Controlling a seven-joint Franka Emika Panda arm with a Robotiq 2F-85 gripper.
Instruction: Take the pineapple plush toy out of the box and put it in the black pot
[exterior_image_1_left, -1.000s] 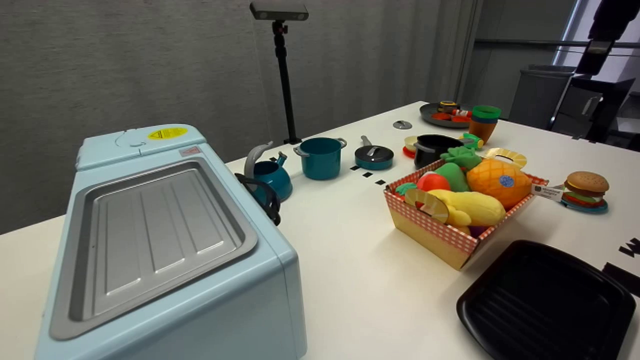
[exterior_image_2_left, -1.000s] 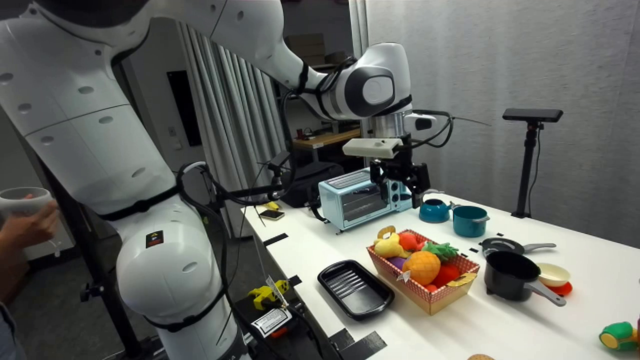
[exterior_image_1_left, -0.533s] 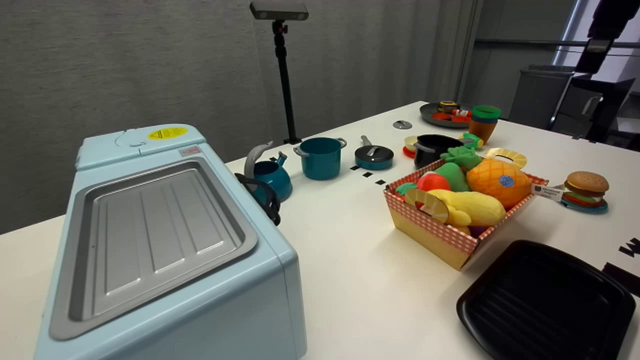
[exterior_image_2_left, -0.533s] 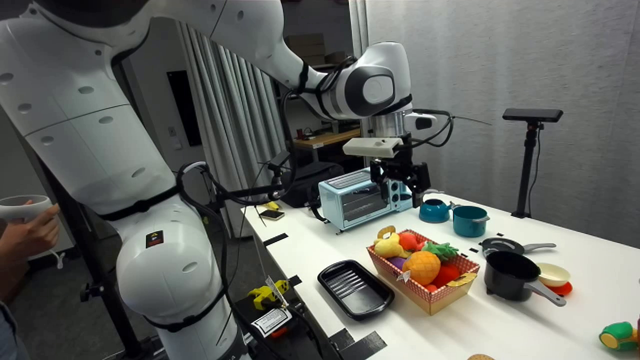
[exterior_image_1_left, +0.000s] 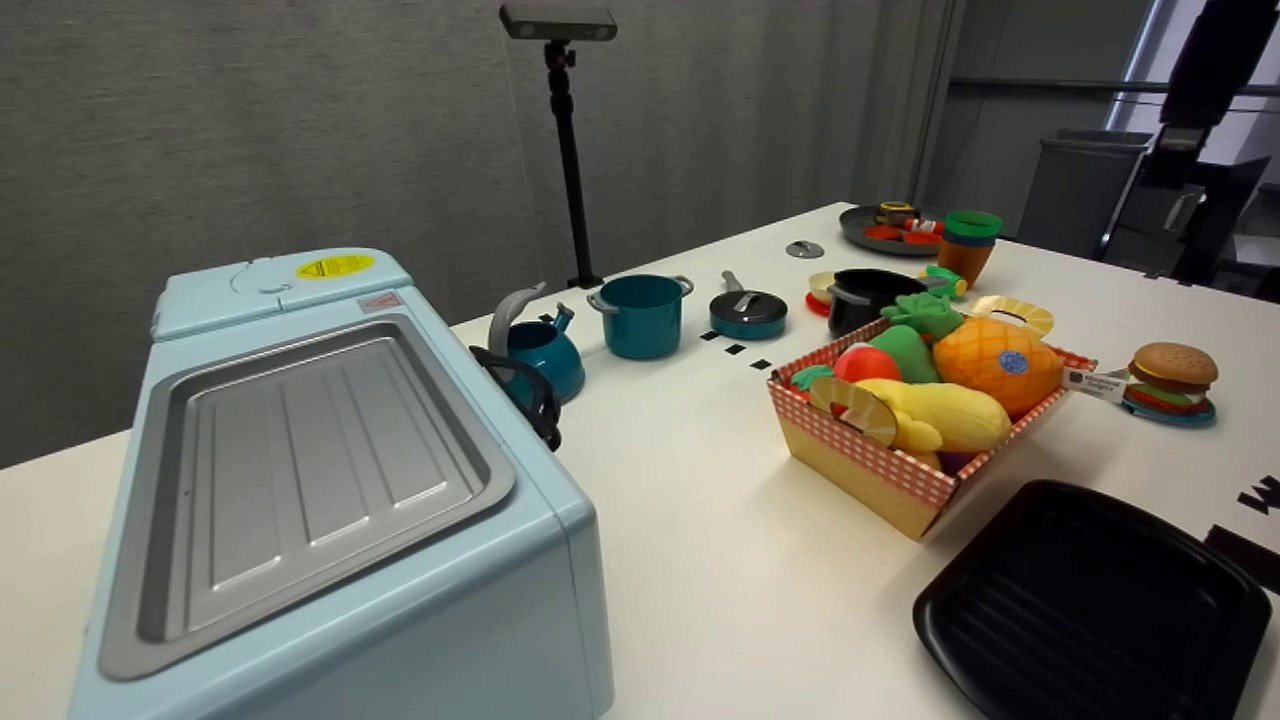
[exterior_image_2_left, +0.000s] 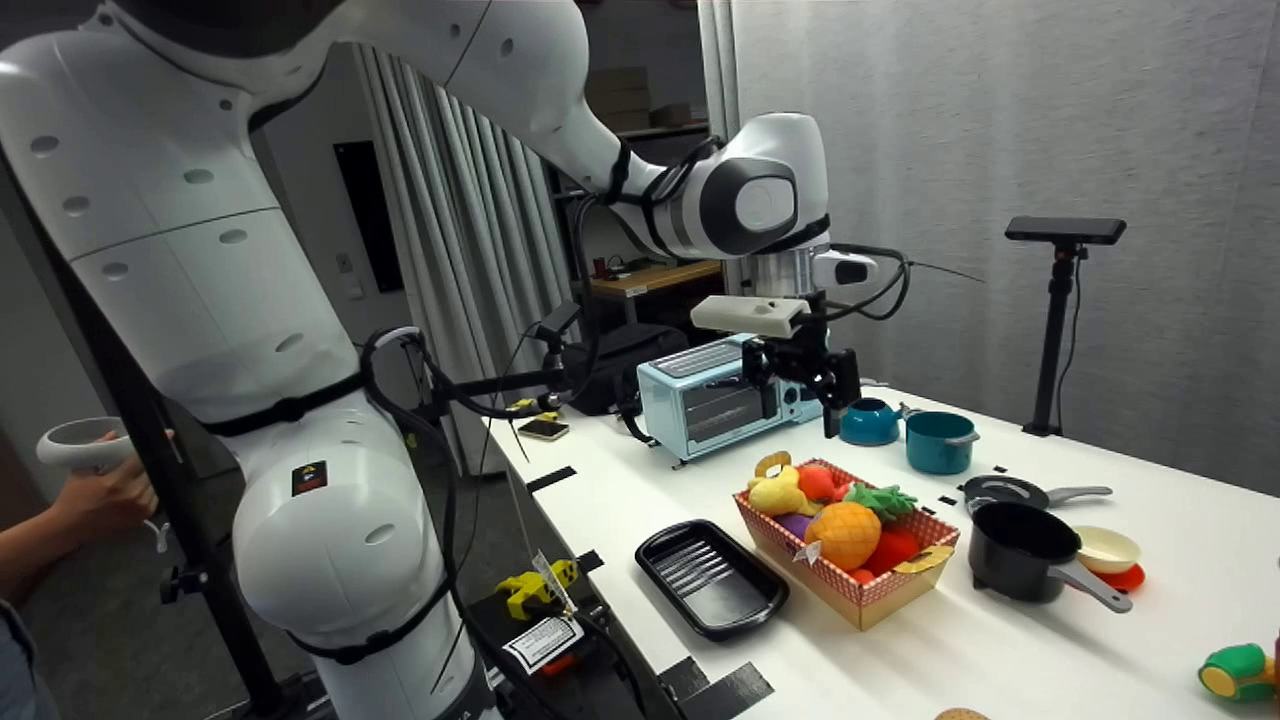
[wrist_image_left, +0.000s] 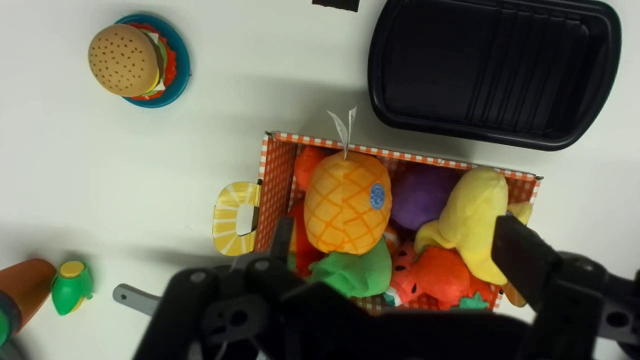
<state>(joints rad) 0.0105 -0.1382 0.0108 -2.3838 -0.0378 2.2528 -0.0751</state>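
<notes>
Shows triangle signs (exterior_image_1_left: 380, 302) on the yellow oval sticker (exterior_image_1_left: 337, 267) and the reddish sticker (exterior_image_1_left: 384, 303) atop the pale blue machine (exterior_image_1_left: 555, 600), a yellow warning triangle (exterior_image_2_left: 309, 470) on the black label (exterior_image_2_left: 309, 480) of the arm (exterior_image_2_left: 315, 560), and a black W-like mark (exterior_image_1_left: 1262, 494) on the table (exterior_image_1_left: 690, 590); carries print too small to read on the white tag (exterior_image_1_left: 1094, 384) and blue sticker (wrist_image_left: 377, 196) of the pineapple plush toy (wrist_image_left: 340, 210) and on the white label (exterior_image_2_left: 543, 643) near the arm

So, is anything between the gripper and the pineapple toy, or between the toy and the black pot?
Nothing visible stands between the open gripper and the pineapple toy. Toward the black pot come a red plush beside the toy, then the wall of the box; the toy likely needs lifting over both.
</notes>
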